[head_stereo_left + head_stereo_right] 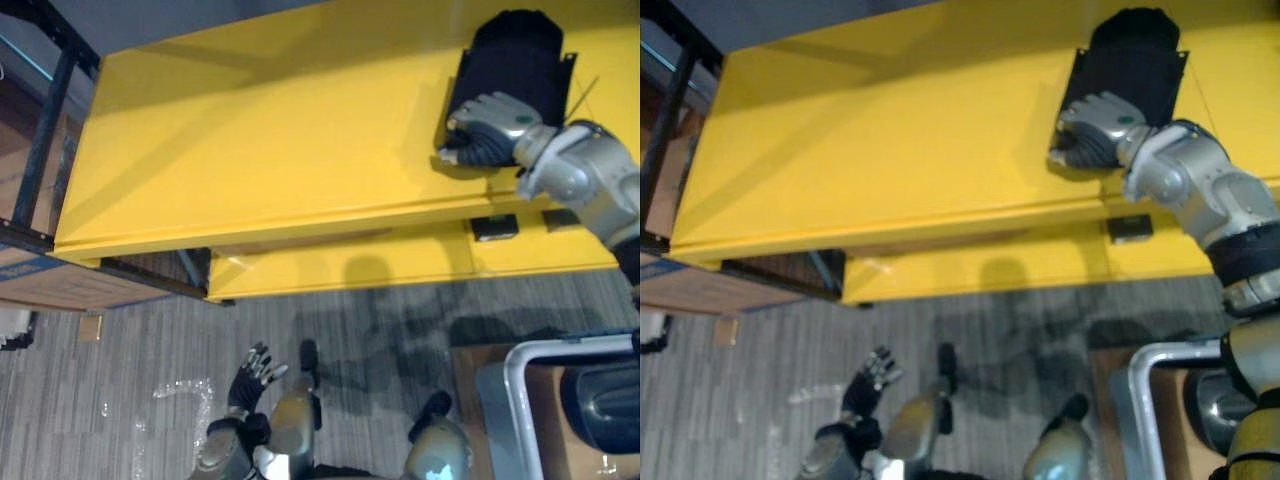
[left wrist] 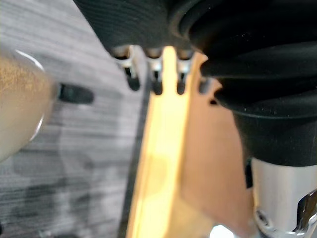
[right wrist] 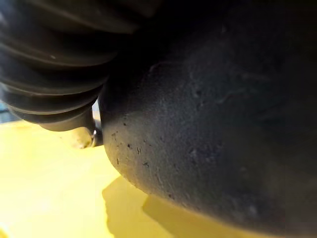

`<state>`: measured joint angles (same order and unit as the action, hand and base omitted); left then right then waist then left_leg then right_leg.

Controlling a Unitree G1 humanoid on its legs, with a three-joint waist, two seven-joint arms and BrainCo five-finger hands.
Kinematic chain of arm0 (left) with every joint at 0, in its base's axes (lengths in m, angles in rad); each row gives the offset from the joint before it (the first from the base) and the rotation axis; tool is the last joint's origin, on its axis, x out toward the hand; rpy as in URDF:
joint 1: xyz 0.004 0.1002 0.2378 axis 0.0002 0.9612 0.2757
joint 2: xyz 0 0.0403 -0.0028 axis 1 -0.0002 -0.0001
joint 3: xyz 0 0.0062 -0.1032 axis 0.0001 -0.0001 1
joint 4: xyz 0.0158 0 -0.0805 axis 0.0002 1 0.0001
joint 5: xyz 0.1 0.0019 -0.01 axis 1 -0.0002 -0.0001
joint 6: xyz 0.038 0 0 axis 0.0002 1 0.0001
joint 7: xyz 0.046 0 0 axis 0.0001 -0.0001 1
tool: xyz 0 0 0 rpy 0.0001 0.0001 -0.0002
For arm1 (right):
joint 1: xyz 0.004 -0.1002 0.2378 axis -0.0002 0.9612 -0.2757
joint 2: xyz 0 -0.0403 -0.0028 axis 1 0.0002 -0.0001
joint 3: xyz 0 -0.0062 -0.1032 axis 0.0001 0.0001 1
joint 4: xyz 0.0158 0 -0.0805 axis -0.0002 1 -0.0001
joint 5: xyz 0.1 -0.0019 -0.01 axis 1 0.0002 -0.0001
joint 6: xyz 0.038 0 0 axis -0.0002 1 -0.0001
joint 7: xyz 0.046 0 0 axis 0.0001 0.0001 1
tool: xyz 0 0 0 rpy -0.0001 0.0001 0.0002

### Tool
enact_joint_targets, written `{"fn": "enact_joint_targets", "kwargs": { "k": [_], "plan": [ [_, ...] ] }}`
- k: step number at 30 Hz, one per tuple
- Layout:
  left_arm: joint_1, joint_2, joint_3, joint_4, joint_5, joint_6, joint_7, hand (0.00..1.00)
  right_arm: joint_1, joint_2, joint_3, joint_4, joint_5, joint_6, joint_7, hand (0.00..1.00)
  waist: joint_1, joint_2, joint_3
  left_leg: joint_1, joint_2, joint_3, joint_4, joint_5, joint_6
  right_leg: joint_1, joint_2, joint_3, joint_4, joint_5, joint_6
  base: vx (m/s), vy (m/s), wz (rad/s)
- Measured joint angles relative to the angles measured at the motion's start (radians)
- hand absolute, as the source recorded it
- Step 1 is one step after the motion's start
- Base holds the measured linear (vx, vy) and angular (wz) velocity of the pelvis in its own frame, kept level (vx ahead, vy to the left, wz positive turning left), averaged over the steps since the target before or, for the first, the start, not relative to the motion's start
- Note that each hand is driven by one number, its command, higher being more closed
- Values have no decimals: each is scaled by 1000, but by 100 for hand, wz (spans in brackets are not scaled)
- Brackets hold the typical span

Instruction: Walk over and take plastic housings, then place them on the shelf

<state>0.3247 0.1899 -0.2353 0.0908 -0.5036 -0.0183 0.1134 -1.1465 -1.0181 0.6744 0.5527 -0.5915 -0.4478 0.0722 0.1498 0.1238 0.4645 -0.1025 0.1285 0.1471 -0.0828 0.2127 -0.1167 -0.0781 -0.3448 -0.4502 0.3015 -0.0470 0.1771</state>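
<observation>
**A:** Where is the housing (image 1: 515, 50) now?

**B:** On the top of the yellow shelf (image 1: 250, 150), towards its far right end. Its near end is close to the front edge. The right hand (image 1: 490, 122) is at its near side, fingers curled over the rim of its flat base, so I read it as holding on.

**A:** So what makes this step go well?

**B:** I would make sure the base lies flat on the shelf before the fingers let go. Then straighten them and draw the hand straight back towards the front edge, not up. Otherwise a dark tip could snag the rim and drag the housing along. It sits close enough to the edge that it should not be dragged forward.

**A:** And the other arm?

**B:** The left hand (image 1: 252, 375) hangs low over the carpet with its fingers spread and relaxed, holding nothing. It can stay out of the way.

**A:** Anything more to fetch?

**B:** A dark rounded part (image 1: 600, 405) lies in the cart (image 1: 515, 390) at the lower right, probably another housing.

**A:** Any labels or writing?

**B:** Nothing I can read. The box (image 1: 60, 285) under the shelf's left end has a blue band, but any print on it is too small. The housing's surface looks plain black up close.
</observation>
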Motion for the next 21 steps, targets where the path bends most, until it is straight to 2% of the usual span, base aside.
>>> {"fn": "enact_joint_targets", "kwargs": {
  "k": [4, 11, 12, 16, 21],
  "plan": [
    [0, 1, 20, -1, 0, 1, -9, 0, -1, -16, 18, 0, -64, -51, -44, 100, 0, -21, 13, -1, 1, -4, 0, 0, -1, 8, 3, -9, -7, 1, 0, 0, 0, 3],
    [0, 40, 30, -1, 0, 1, -9, 0, -16, -39, 38, 0, -61, -52, -50, 100, 4, -29, 18, -3, 7, -4, 0, 0, -1, 11, 10, -11, -20, 5, 1, -1, -5, 0],
    [0, 40, 36, -1, 0, 1, -9, 0, -17, -43, 40, 2, -61, -48, -51, 0, 5, -29, 18, -3, 9, -4, 0, 0, -1, 11, 13, -11, -21, 5, 1, -11, -33, -2],
    [0, 40, 38, -1, 0, 1, -10, 0, -18, -60, 47, 17, -73, -26, -85, 0, 5, -29, 18, -3, 15, -4, 0, 1, -3, 11, 18, -11, -20, 5, 0, -17, -24, -1],
    [0, 40, 38, -1, 0, 0, -11, 0, -35, -68, 54, 79, -118, -2, -164, 0, 6, -29, 18, -3, 17, -5, 0, 3, -5, 11, 19, -12, -17, 4, -1, -26, -17, 0]
  ]
}}
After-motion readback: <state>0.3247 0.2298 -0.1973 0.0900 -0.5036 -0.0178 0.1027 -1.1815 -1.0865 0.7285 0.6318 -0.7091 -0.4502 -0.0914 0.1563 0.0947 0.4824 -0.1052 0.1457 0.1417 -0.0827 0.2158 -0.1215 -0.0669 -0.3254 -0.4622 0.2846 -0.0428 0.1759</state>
